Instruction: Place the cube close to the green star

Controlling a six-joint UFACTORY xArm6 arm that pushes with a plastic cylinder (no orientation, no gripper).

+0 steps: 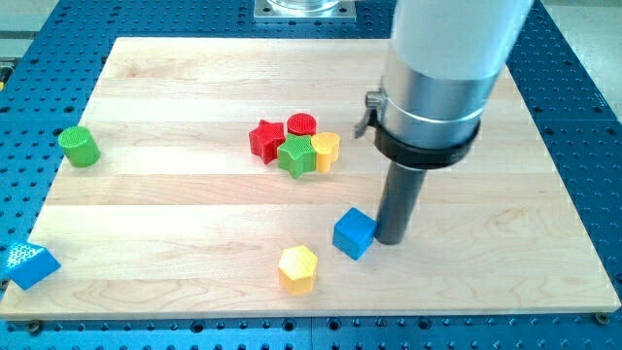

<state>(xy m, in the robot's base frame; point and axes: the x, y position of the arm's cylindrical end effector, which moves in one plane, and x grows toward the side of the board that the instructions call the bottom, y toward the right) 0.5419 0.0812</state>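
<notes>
A blue cube [354, 233] lies on the wooden board [175, 204] right of centre, toward the view's bottom. A green star [296, 156] sits near the board's middle, touching a red star [266, 139] on its left, a red cylinder [302, 125] above it and a yellow block [326, 151] on its right. My tip [391, 240] rests on the board just to the right of the blue cube, touching or nearly touching its right side. The green star is up and to the left of the cube.
A yellow hexagonal block [297, 268] lies down and left of the cube. A green cylinder [78, 146] stands near the board's left edge. A blue triangular block [29, 264] sits at the bottom left corner, partly over the edge.
</notes>
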